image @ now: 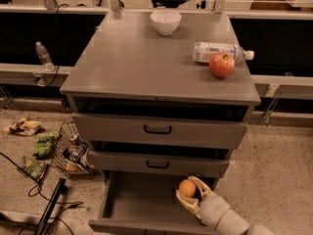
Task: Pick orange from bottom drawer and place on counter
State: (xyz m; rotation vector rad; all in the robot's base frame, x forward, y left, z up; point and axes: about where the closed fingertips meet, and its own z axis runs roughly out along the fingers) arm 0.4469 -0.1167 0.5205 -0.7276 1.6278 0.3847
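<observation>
Arm [230,220]: pale and jointed, reaching in from the bottom right corner towards the cabinet.
Gripper [185,190]: at the end of the arm, above the right-hand part of the bottom drawer, pointing up and left.
Jaws: pinching the orange, one cream finger [201,186] curving over its right side, the other under its lower left.
Orange [187,188]: small, round and plain, held between the fingers over the right rear of the drawer floor; lifted clear of it.
Bottom drawer [137,199]: lowest of three, pulled well out, plain grey floor showing to the left of the gripper.
Middle drawer [122,161]: grey front with a black handle, nearly pushed in, dark gap above it.
Top drawer [112,129]: same grey front and black handle, also with a dark gap above.
Floor [274,170]: speckled; to the left of the cabinet, a wire basket [66,148] of packets tipped against the cabinet, loose snack bags [44,146] beside it, and a black cable [29,190].
Counter [142,58]: broad matte grey top, bare across its left and middle.
Apple [222,65]: red and yellow, near the right edge of the counter.
Bottle [215,52]: clear plastic, lying on its side just behind the apple, touching it or nearly so, cap pointing right.
Bowl [166,21]: white, upright, at the middle of the far edge.
</observation>
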